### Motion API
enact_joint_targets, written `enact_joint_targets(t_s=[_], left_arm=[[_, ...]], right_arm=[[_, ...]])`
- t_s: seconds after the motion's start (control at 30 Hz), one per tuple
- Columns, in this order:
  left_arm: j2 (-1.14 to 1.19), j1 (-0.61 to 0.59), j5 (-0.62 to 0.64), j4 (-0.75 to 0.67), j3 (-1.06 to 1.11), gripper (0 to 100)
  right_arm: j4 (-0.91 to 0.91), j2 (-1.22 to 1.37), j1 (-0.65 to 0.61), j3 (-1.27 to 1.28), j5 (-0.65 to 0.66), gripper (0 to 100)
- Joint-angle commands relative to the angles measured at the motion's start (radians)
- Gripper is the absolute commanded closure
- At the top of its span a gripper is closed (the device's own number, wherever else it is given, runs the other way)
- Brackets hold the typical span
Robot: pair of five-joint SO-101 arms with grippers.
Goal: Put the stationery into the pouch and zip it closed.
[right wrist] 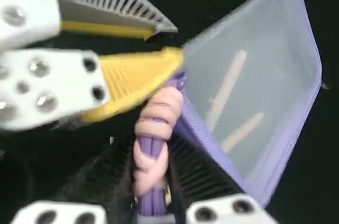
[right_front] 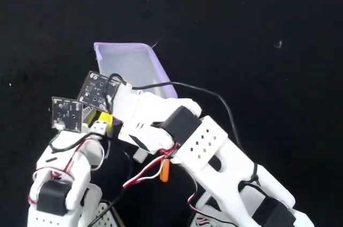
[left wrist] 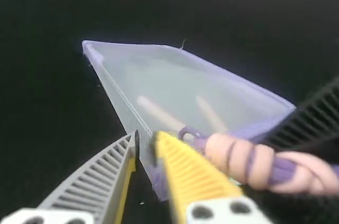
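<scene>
Step judged: zipping | left hand point(left wrist: 145, 139) opening by pouch point(left wrist: 185, 81) corner | right hand point(right wrist: 153, 147) clamped on braided pull point(right wrist: 159, 113) | advice: draw pull straight along pouch edge, corner held taut

The high camera looks down on the black table point(right_front: 278, 77) from above the arms' bases, well back. Each wrist camera sits just behind its claw, left claw point(left wrist: 145, 144) and right claw point(right wrist: 153, 150), close on the purple mesh pouch point(left wrist: 175, 86) ahead of the tips — shared by all views. Both wrist views share the braided zip pull point(left wrist: 243, 160).

Two sticks point(left wrist: 157, 114) lie side by side inside the pouch point(left wrist: 159, 70) (on the table point(left wrist: 254, 33)).
</scene>
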Motion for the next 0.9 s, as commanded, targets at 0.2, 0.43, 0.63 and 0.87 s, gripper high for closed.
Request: enact_joint_targets(t_s=[0.2,0.43,0.63,0.87], left_arm=[[0.0,0.015,-0.187,0.21,-0.219,81],[0.0,-0.001,-0.325,0.253,-0.191,81],[0.0,-0.177,-0.374,0.135,-0.067,81],[0.0,-0.213,-0.371,0.028,0.004,81]], right_arm=[[-0.038,-0.047,-0.011,-0.007,0.002,98.8],[-0.038,-0.058,-0.011,-0.005,0.002,98.8],[-0.034,-0.173,-0.011,0.022,0.002,98.8],[-0.06,-0.214,-0.012,0.064,0.002,98.7]])
